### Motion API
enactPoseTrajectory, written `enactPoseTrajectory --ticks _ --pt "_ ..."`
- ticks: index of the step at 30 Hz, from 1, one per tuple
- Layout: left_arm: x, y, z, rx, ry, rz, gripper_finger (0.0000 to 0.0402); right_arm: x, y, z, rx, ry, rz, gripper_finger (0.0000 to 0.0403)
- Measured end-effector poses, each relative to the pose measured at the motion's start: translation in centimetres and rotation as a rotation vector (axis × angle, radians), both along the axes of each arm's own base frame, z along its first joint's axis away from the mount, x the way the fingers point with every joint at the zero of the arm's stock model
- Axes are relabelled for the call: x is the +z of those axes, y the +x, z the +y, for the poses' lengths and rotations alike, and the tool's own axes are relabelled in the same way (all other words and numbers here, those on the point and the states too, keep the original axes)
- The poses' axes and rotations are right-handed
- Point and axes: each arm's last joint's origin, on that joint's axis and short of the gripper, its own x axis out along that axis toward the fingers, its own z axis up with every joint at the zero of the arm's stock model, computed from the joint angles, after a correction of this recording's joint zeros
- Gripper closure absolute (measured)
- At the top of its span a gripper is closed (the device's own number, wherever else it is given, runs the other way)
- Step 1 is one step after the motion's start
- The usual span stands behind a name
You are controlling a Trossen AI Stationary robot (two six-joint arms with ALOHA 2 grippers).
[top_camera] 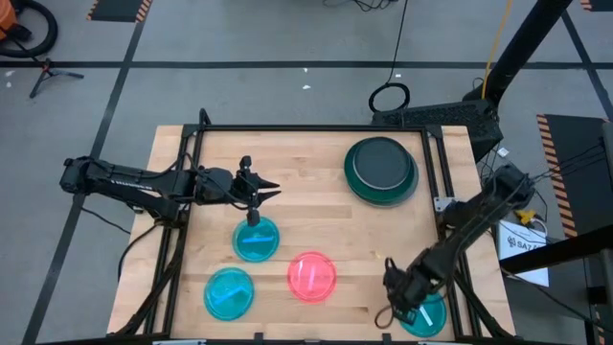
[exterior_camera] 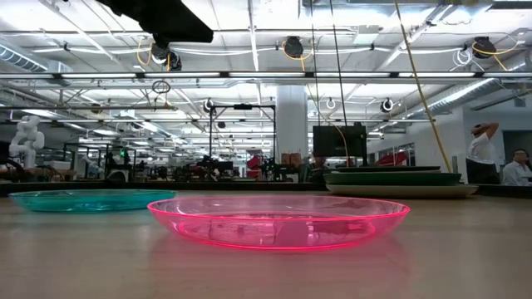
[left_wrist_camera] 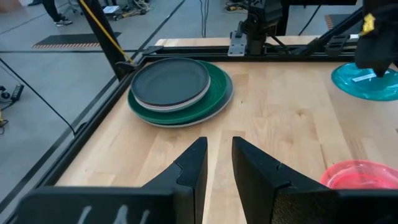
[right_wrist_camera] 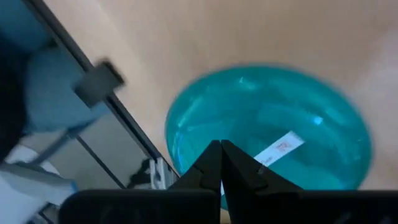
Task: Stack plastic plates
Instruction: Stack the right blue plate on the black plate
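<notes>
A stack of plates point(top_camera: 381, 170) was seen at the far right of the wooden table point(top_camera: 306, 163): a large dark green plate point(left_wrist_camera: 214, 102) lay at the bottom over a grey rim, and a dark grey-black plate point(left_wrist_camera: 170, 82) rested on top. Nothing else was held in them.

Four translucent plates lay apart on the near half of the table. A cyan plate point(top_camera: 256, 240) was placed left of centre, a second cyan plate point(top_camera: 229, 292) nearer the front left, and a red-pink plate point(top_camera: 312, 277) just right of those two. A third cyan plate point(top_camera: 426, 313), with a white label on it, was set at the front right corner by the frame rail.

The left gripper point(top_camera: 261, 192) was held just beyond the far edge of the first cyan plate, above the table; its fingers point(left_wrist_camera: 186, 168) were parted narrowly and nothing was held between them. The right gripper point(top_camera: 395, 299) was positioned over the left edge of the corner cyan plate; its fingers point(right_wrist_camera: 208, 165) were pressed together, tips meeting at the plate's near rim, and whether the rim was pinched could not be told.
</notes>
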Motion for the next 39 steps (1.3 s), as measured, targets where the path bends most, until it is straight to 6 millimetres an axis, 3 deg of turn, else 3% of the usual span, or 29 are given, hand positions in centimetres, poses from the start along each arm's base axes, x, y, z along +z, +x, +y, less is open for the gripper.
enactPoseTrajectory --ticks 9,19,29,39 --pt "0.1 0.0 0.0 -0.008 0.022 -0.002 0.0321 -1.7 -0.9 1.4 0.021 -0.055 0.060 0.0403" --pt "0.1 0.0 0.0 -0.011 0.031 -0.003 0.0321 -2.6 -0.5 1.2 0.027 -0.173 -0.044 0.0403" --pt "0.2 0.1 0.0 -0.013 0.036 -0.011 0.0321 -2.5 0.8 -0.3 0.027 -0.327 -0.187 0.0403" --pt "0.3 0.1 0.0 -0.017 0.051 -0.018 0.0321 -2.7 2.4 -3.5 0.096 -0.643 -0.326 0.0403"
